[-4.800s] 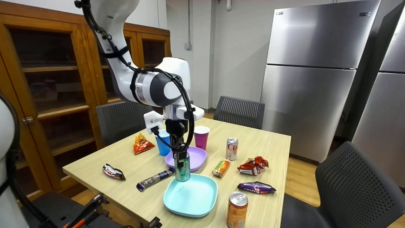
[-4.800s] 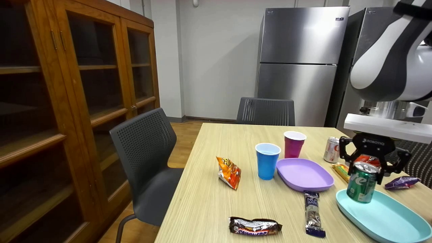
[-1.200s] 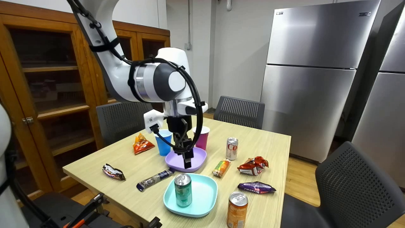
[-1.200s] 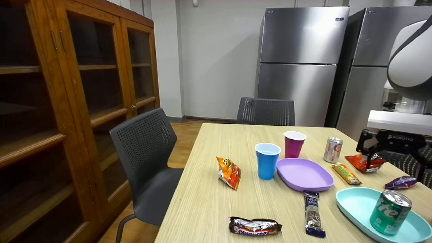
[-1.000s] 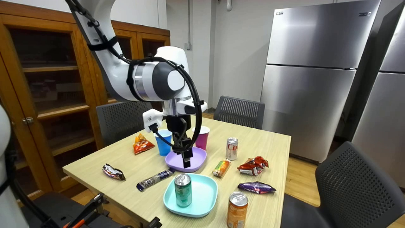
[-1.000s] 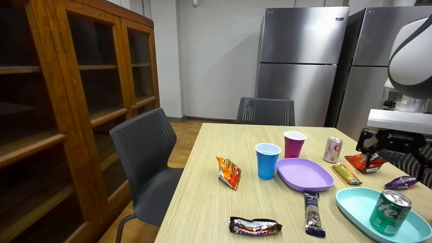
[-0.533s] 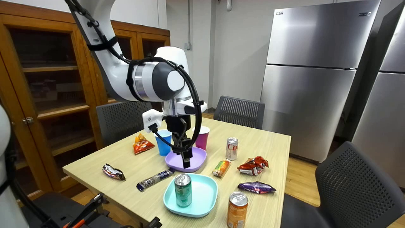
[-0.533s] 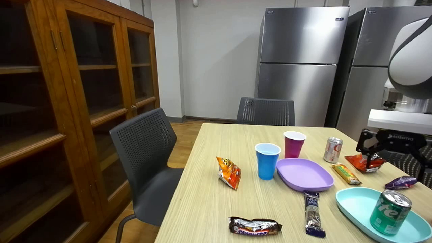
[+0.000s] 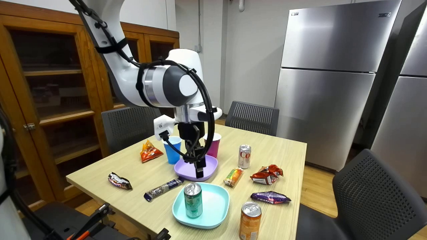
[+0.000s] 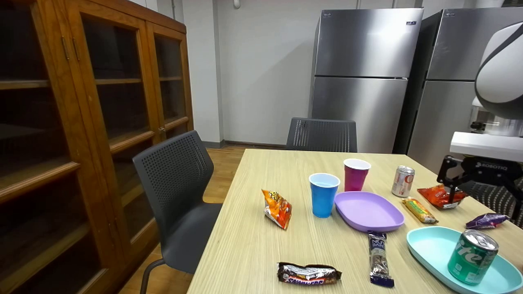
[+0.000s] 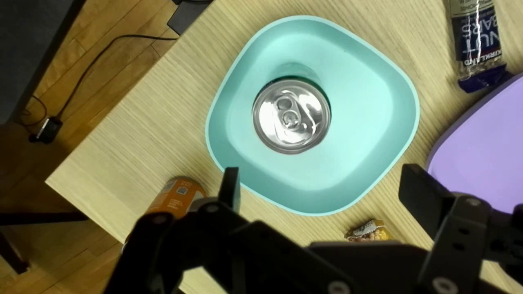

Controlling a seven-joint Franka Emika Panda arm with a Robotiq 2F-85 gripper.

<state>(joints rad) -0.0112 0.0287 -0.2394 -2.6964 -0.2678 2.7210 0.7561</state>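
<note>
The big, boxy brown wooden cabinet [image 10: 96, 143] is cut off at the side in both exterior views, and its glass is so dark that I can't tell what is on its shelves. The tall, boxy silver metal fridge [image 9: 328, 86] looks smooth and shiny. The flat, pale wooden table [image 10: 294, 245] has thin stripes. Over it hangs the black, hard-looking pincer [image 11: 320, 179], unclenched, with its two fingers spread wide. The turquoise, rounded-square plate [image 11: 359, 106] looks like smooth plastic and has low sides. The light purple, rounded-square plate [image 10: 369, 210] looks just as smooth; the wrist view cuts it off. The blue, round plastic-looking cup [image 10: 323, 200] and the dark pink, round plastic-looking cup [image 10: 356, 179] are white inside, but I can't see down to the bottom. The green, round metal can [image 11: 291, 116] stands upright in the turquoise plate, near the pincer but apart from it. The orange, round metal can [image 11: 173, 200] is partly hidden by the pincer in the wrist view. Last comes the long, thin bar in a crinkly dark blue and see-through wrapper [image 10: 379, 261], cut off in the wrist view.
</note>
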